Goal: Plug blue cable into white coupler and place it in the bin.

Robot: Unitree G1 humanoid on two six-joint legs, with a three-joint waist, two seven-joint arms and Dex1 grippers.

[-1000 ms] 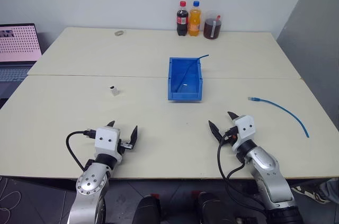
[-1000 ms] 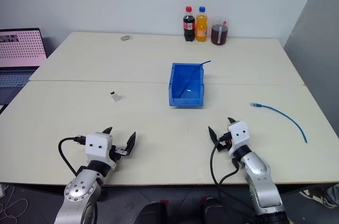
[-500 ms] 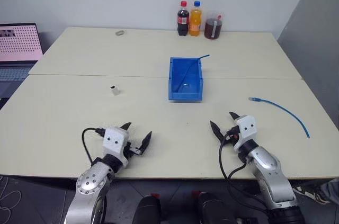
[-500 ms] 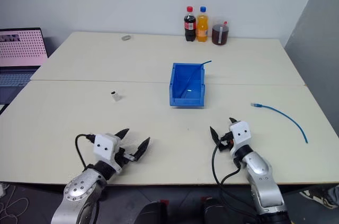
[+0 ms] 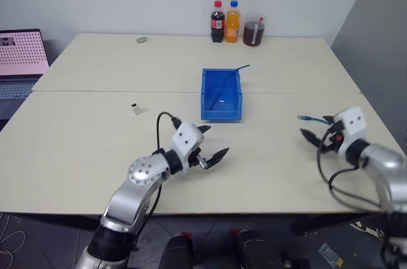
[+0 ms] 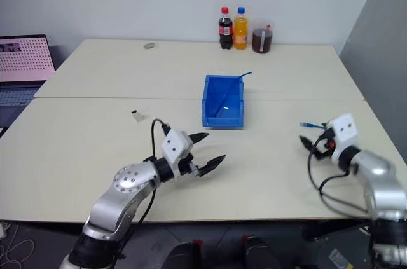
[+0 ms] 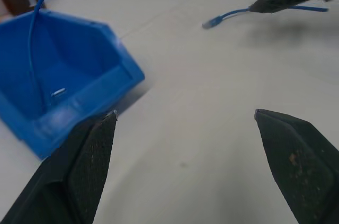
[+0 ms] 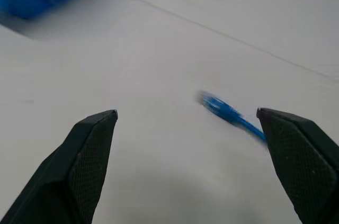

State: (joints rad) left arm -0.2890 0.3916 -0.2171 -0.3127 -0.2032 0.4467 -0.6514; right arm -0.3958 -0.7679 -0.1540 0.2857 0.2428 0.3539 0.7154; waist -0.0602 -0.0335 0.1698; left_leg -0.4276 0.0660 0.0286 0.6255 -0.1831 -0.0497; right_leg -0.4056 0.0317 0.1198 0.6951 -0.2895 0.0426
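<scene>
Blue cable (image 5: pixel 307 118): plug end lies flat on the table (image 5: pixel 82 148), right of the bin (image 5: pixel 221 94), the rest running off behind the right arm. Light blue and thin, small plug at the tip; the tip is blurred in the right wrist view, so I can't tell which way it faces.

Step in hand looks like the reach for the cable, nothing grasped yet. Right end effector (image 5: pixel 316 131) hovers just beside the plug end, fingers spread wide and empty; the cable tip sits between and ahead of its fingers in the right wrist view. Left end effector (image 5: pixel 212 144) is mid-table in front of the bin, also wide open and holding nothing, pointed toward the right side.

White coupler (image 5: pixel 136 109) stands alone on the table, left of the bin, well apart from both end effectors. A thinner, darker blue cable (image 5: pixel 230 73) sticks out of the bin, not the target.

Next move, my read: right end effector lowers and closes on the cable just behind the plug, leaving the tip free for insertion. The left has to go back left for the coupler. Risk: nudging the thin cable instead of pinching it.
</scene>
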